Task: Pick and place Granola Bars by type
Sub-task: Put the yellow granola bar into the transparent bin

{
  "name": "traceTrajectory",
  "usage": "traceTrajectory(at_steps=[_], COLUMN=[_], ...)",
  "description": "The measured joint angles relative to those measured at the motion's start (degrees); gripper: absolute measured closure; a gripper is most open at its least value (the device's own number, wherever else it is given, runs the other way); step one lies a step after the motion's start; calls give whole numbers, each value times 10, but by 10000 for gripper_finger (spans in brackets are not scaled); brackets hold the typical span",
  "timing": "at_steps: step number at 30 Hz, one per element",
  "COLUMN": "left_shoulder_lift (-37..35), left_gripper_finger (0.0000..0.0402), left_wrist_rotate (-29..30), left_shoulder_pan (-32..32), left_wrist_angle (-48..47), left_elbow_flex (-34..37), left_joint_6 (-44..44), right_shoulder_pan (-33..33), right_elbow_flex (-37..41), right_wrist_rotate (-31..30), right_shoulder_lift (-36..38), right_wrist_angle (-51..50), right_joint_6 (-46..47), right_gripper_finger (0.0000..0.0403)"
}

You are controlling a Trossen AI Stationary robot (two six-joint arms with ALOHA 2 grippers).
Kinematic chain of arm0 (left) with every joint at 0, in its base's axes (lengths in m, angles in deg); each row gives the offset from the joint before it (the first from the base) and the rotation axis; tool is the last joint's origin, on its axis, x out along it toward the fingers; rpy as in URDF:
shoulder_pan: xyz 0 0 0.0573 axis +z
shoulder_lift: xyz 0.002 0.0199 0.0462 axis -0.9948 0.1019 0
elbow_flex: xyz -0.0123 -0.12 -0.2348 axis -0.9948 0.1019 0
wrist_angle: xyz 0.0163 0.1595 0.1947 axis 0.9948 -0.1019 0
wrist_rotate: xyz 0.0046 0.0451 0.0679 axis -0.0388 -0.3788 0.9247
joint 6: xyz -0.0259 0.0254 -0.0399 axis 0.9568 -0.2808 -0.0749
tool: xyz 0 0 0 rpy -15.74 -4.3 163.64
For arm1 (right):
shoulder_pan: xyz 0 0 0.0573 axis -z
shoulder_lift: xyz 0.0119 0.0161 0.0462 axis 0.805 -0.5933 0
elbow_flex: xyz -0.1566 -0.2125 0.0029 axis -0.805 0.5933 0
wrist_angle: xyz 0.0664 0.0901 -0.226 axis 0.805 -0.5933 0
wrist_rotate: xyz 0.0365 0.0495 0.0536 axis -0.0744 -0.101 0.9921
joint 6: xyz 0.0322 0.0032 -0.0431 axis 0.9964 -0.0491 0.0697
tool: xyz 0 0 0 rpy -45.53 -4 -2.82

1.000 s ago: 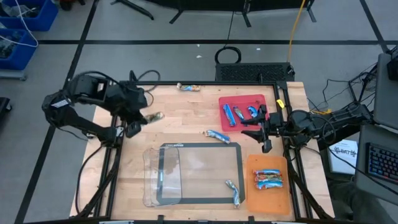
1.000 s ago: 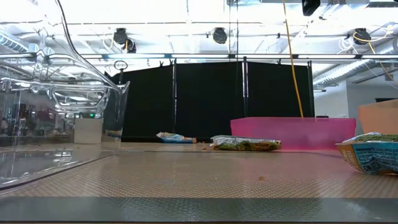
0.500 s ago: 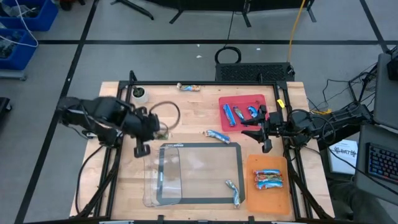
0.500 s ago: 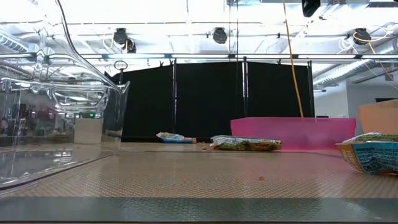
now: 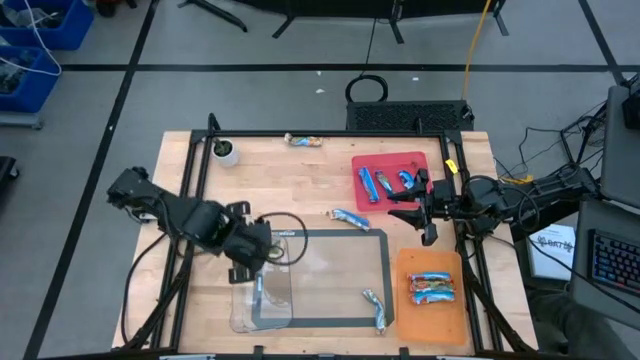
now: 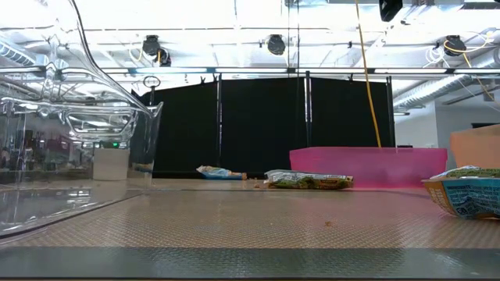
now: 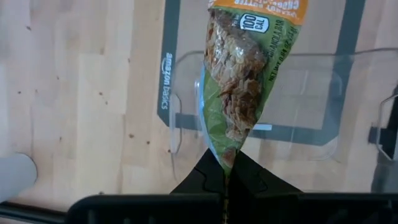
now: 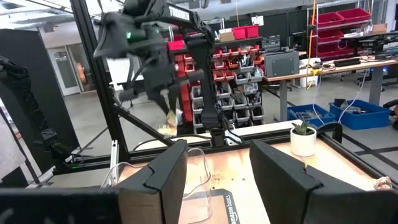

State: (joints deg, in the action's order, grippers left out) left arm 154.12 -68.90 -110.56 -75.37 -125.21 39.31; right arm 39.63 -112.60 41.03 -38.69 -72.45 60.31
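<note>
A tan-green granola bar (image 7: pixel 244 74) hangs from my left gripper (image 7: pixel 226 177), which is shut on it above the far end of a clear plastic container (image 5: pixel 262 290). In the high view that gripper (image 5: pixel 257 252) points down over the mat's far left corner. My right gripper (image 5: pixel 414 210) waits open beside the red tray (image 5: pixel 392 160), which holds blue bars. The orange tray (image 5: pixel 432 262) holds blue bars. Loose bars lie flat on the table at the far edge (image 5: pixel 305 141), at mid-table (image 5: pixel 350 217) and on the mat's near right corner (image 5: pixel 376 306). My left gripper pinches the bar's crimped end (image 7: pixel 227 158) between its two fingers, coming from above and pointing down. The bar hangs below the fingers, lengthwise along them, lifted clear of the table and the container.
A dark-framed mat (image 5: pixel 330 240) lies mid-table under the clear container. A small white pot with a plant (image 5: pixel 226 152) stands at the far left corner. Black frame rails run along the table's left and right sides.
My left gripper has swung from the far left of the table toward the near edge and the right, sinking and rolling as it went, still shut on the tan-green bar. The bar now hangs over the clear container.
</note>
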Motion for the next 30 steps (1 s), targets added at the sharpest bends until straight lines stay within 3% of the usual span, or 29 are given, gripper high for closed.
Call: traceTrajectory(at_steps=[18,30], left_shoulder_lift=[-13,-13], left_gripper_finger=[399,399], left_wrist_rotate=[-21,-37], left_shoulder_pan=[-40,-106], left_wrist_angle=[169,296], left_elbow_flex=[221,304], left_joint_6=[33,119], right_shoulder_pan=[0,0], right_elbow_flex=[0,0], right_wrist_rotate=[3,3], right_shoulder_lift=[0,0], right_wrist_angle=[-4,-4], right_joint_6=[0,0], right_gripper_finger=[236,236])
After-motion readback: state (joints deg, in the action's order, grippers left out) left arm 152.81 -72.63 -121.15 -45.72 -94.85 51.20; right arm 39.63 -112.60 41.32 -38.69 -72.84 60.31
